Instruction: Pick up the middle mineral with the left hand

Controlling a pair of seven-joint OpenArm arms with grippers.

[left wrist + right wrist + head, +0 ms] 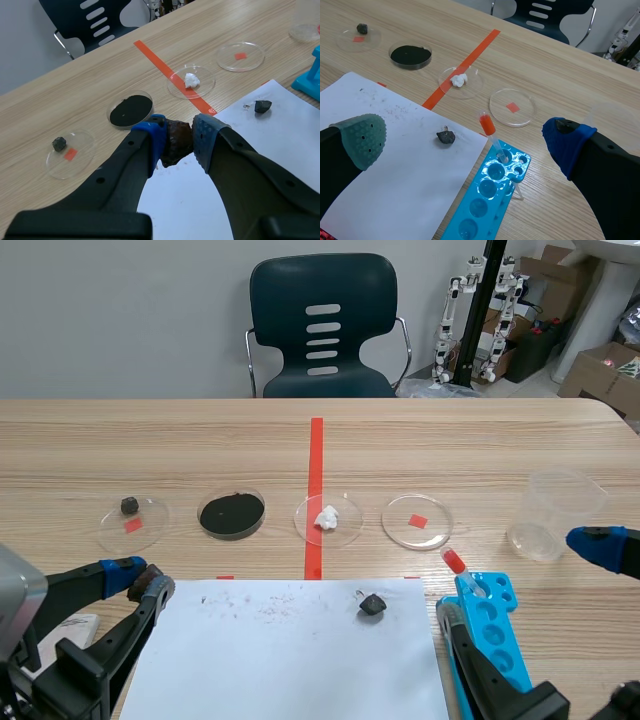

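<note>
Left gripper [180, 140] clenched on the dark brown mineral [173, 148], at a far corner of the white paper [260, 160]. Right gripper [464, 136] spread wide, holding nothing. Small black rock [262, 106] lay on the paper. Beyond it, a dish with a white lump [191, 80].

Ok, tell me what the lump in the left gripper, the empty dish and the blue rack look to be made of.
The lump, clamped in the left gripper: rough, matte dark-brown stone, probably a mineral. The empty dish: clear glass or plastic; the wood grain shows through. The blue rack: moulded plastic, by its even bright colour and sheen.
</note>
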